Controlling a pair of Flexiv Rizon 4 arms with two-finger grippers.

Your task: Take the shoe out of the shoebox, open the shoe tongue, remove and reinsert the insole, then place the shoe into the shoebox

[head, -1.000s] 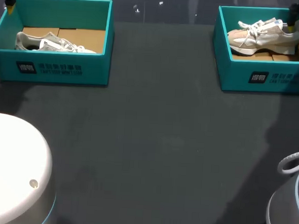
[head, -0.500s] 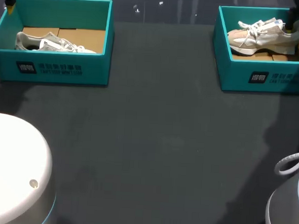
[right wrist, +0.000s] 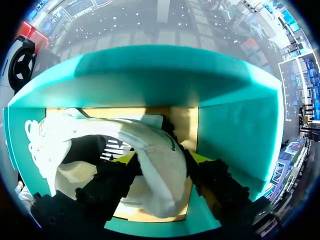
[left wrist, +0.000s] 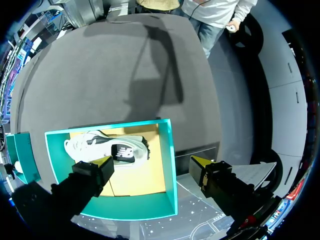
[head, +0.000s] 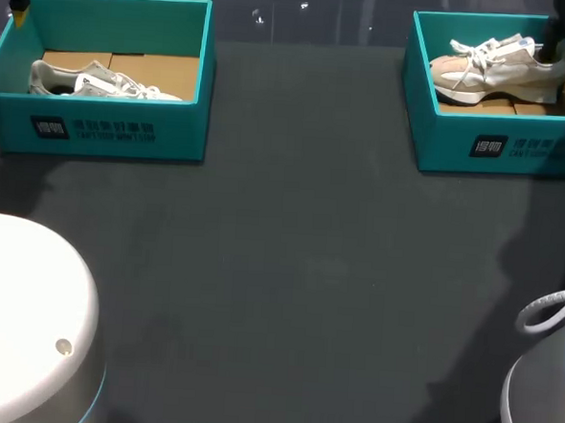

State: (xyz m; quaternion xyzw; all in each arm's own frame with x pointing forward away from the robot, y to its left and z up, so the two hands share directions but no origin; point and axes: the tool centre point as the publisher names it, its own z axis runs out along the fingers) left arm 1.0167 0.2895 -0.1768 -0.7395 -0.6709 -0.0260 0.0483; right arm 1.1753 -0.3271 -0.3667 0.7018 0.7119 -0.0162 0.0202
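The right jaws are part open, down inside the teal cardboard shoebox (right wrist: 235, 125). The heel of the pale beige and white lace-up shoe (right wrist: 150, 170) is seen right between them, but it is not gripped yet. The jaws should be shut slowly on the heel, so it is not squashed. Then the shoe should be lifted straight up, so the box walls near the jaws are not bumped. The left jaws are wide open, with nothing held, high over a second teal cardboard box (left wrist: 170, 165) with a white and grey shoe (left wrist: 107, 147).
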